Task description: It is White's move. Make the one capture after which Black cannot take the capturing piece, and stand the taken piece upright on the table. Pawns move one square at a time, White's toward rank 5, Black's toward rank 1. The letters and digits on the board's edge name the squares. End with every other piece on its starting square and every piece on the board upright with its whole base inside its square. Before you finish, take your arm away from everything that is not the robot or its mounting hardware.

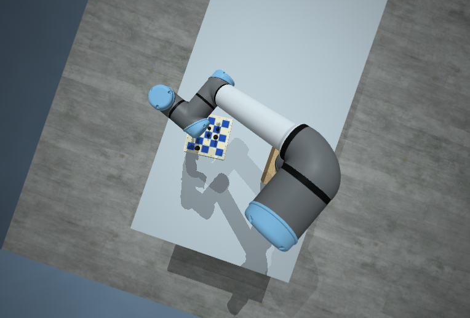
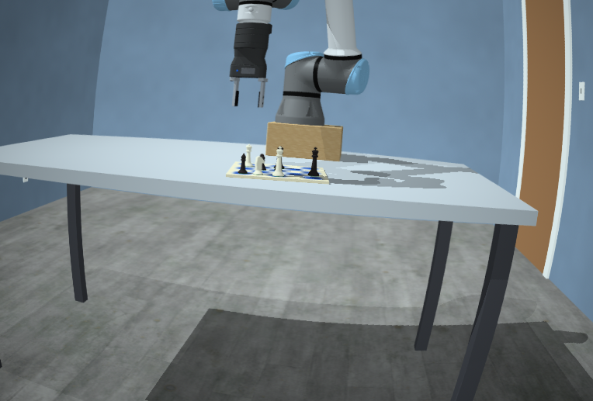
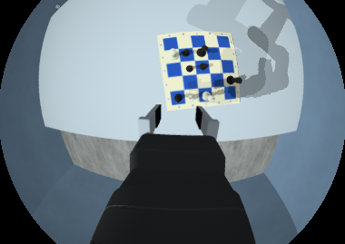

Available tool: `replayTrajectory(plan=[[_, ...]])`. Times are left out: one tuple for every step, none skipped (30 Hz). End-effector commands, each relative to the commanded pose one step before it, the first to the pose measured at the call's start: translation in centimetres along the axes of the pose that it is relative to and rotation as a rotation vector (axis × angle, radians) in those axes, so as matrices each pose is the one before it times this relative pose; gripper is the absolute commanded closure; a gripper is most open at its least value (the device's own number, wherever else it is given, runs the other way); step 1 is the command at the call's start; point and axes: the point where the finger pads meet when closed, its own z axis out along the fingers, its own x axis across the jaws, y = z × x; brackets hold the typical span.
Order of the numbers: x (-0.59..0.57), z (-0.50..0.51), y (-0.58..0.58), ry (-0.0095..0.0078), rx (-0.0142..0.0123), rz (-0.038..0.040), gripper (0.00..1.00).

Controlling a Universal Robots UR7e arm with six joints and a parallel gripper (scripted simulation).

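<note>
A small blue-and-cream chessboard [image 2: 283, 171] lies on the grey table near its front edge; it also shows in the overhead view [image 1: 208, 137] and the wrist view [image 3: 198, 70]. Several black and white pieces stand upright on it, among them a tall black piece [image 2: 313, 162] at the right, a black bishop [image 2: 243, 164] at the left and a white piece [image 2: 278, 162] in the middle. My gripper [image 2: 247, 98] hangs high above the board's left part, fingers pointing down, open and empty. In the wrist view the fingers frame the board's near edge.
A tan block [image 2: 304, 140] under the robot's base stands just behind the board. The arm's wrist covers the board's upper-left part in the overhead view. The table's front edge runs close to the board.
</note>
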Motion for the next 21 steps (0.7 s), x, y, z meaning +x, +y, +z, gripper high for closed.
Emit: replayTrajectory(plan=[[-0.011, -0.059, 0.04, -0.00071, -0.00197, 0.00127, 0.0], [0.001, 0.006, -0.003, 0.0, 0.0, 0.00207, 0.0], [0.002, 0.009, -0.005, 0.0, 0.0, 0.0033, 0.0], [0.003, 0.013, -0.007, 0.0, 0.0, 0.00476, 0.0], [0.004, 0.018, -0.009, 0.0, 0.0, 0.00641, 0.0], [0.006, 0.023, -0.011, 0.0, 0.0, 0.00823, 0.0], [0.007, 0.029, -0.014, 0.0, 0.0, 0.01019, 0.0], [0.008, 0.034, -0.017, 0.0, 0.0, 0.01227, 0.0], [0.009, 0.04, -0.019, 0.0, 0.0, 0.01443, 0.0], [0.011, 0.046, -0.022, 0.0, 0.0, 0.01665, 0.0], [0.012, 0.053, -0.024, 0.0, 0.0, 0.01892, 0.0], [0.013, 0.059, -0.026, 0.0, 0.0, 0.0212, 0.0], [0.013, 0.065, -0.028, 0.00001, -0.00001, 0.02348, 0.0], [0.014, 0.071, -0.03, 0.00001, -0.00001, 0.02573, 0.0], [0.0, 0.0, 0.0, 0.0, 0.0, 0.0, 0.0], [0.0, 0.0, 0.0, 0.0, 0.0, 0.0, 0.0], [0.015, 0.078, -0.031, 0.00001, -0.00001, 0.02794, 0.0], [0.015, 0.083, -0.032, 0.00001, -0.00001, 0.03009, 0.0], [0.015, 0.089, -0.033, 0.00001, -0.00001, 0.03217, 0.0], [0.015, 0.094, -0.033, 0.00001, -0.00001, 0.03415, 0.0], [0.015, 0.099, -0.032, 0.00001, -0.00001, 0.03603, 0.0]])
